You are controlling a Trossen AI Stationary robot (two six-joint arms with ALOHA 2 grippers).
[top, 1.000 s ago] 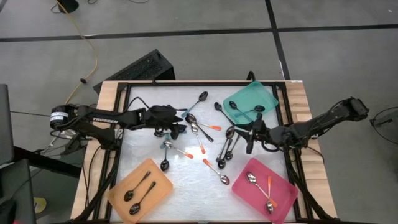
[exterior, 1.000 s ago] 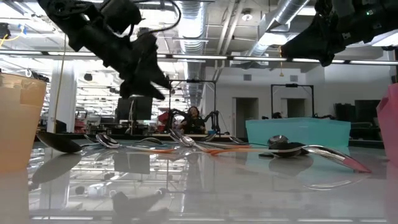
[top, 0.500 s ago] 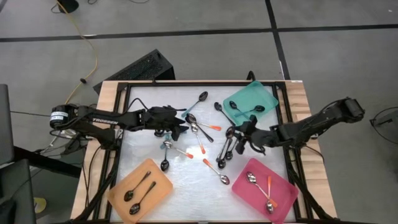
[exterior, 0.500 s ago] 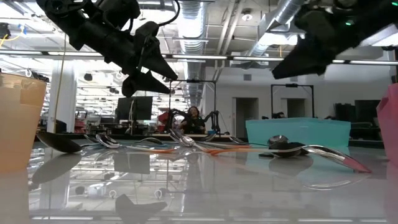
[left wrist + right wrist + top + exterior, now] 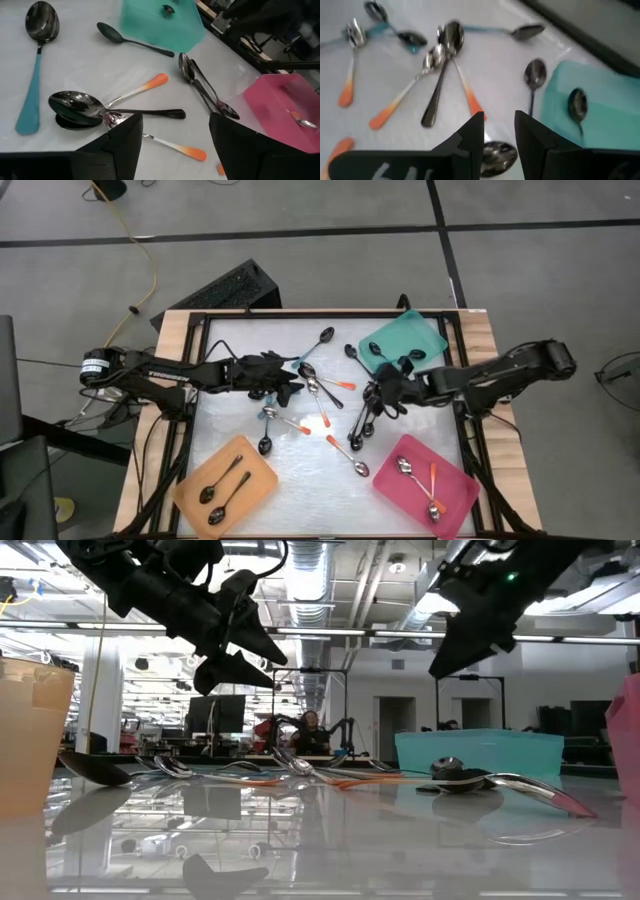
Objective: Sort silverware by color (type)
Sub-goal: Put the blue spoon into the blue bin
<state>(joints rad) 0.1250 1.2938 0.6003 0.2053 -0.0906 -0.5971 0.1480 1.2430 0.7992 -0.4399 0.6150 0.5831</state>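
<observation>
Step in hand, by my read: each arm picks a spoon from the loose silverware (image 5: 320,405) mid-bench. Centre one handle between the fingers and avoid the crossed ones. Left end effector (image 5: 292,386) hovers spread over the crossed pair; right end effector (image 5: 375,395), half-spread and empty, hangs beside the teal tray (image 5: 425,332).

Glossy metal spoons (image 5: 322,395), matt plastic trays (image 5: 225,483)
</observation>
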